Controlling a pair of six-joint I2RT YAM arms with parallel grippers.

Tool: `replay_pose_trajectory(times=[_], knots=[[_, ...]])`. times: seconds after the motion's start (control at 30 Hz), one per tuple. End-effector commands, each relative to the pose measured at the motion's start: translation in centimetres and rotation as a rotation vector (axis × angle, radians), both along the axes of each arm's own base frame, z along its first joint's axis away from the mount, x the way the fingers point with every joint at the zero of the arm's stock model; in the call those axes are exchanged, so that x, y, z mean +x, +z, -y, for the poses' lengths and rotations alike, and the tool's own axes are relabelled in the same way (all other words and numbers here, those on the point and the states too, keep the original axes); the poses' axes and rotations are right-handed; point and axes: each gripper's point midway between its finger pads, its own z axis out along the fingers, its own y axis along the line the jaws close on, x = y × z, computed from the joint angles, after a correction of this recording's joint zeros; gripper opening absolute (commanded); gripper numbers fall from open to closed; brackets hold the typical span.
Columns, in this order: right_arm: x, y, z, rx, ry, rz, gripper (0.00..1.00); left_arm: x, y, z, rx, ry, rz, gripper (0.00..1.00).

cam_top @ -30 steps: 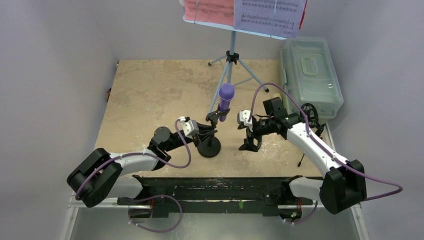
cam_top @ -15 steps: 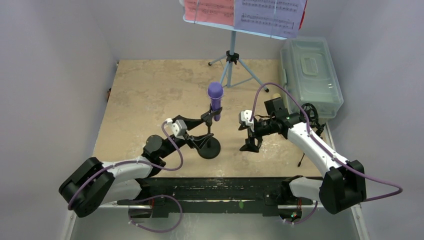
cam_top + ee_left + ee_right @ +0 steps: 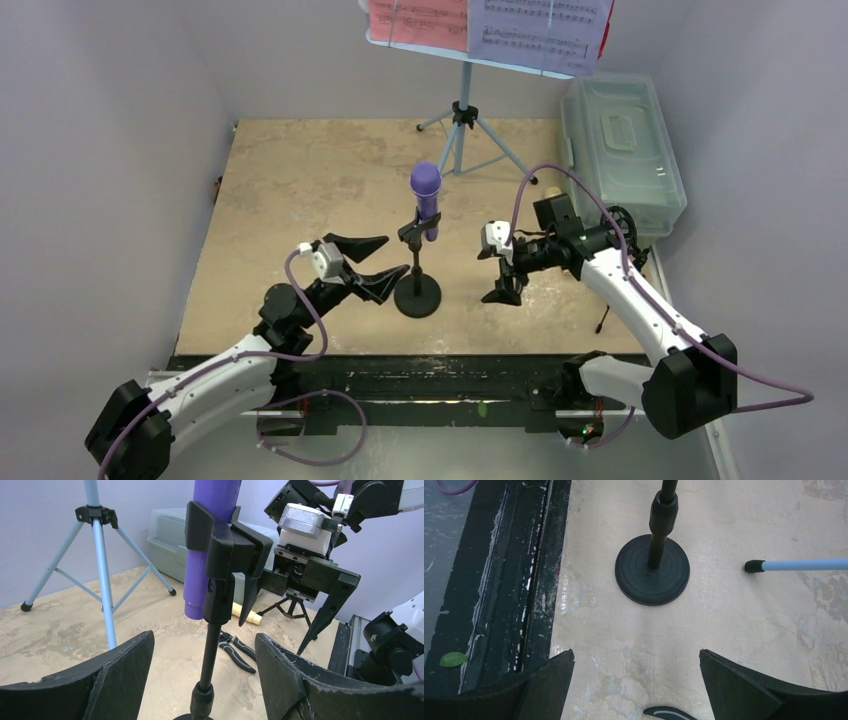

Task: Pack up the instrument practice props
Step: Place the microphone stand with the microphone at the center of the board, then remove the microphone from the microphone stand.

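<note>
Both grippers released, microphone upright on its pole between them.

Nearest, the left gripper [image 3: 372,264] gapes with nothing in it, just left of the black pole [image 3: 416,262] and its round base [image 3: 417,297]. The right gripper [image 3: 497,275] hangs spread wide and empty to the pole's right, tips toward the table [image 3: 280,180]. The purple microphone [image 3: 425,190] sits in the pole's clip, mid-table. Behind stands the blue music stand [image 3: 462,125] carrying red pages [image 3: 418,20] and light purple pages [image 3: 540,25]. The plastic box [image 3: 620,150] lies far right.
</note>
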Motion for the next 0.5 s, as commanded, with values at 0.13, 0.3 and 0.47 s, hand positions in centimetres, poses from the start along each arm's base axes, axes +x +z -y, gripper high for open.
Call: replay_pose_trajectory(times=[0.13,0.3,0.47], knots=[[1.0,6.6,-0.9,0.058,0.082,0.120,0.99,-1.8,3.3,-0.2,-0.043,-0.050,0.113,0.73],[1.9,11.2,-2.3,0.137,0.133,0.151,0.99,-2.8,5.6,0.3,-0.108,-0.108,0.199,0.80],[2.7,14.5,-3.5,0.207,0.158,0.151,0.99,-1.7,6.9,0.4,-0.100,-0.069,0.227,0.87]])
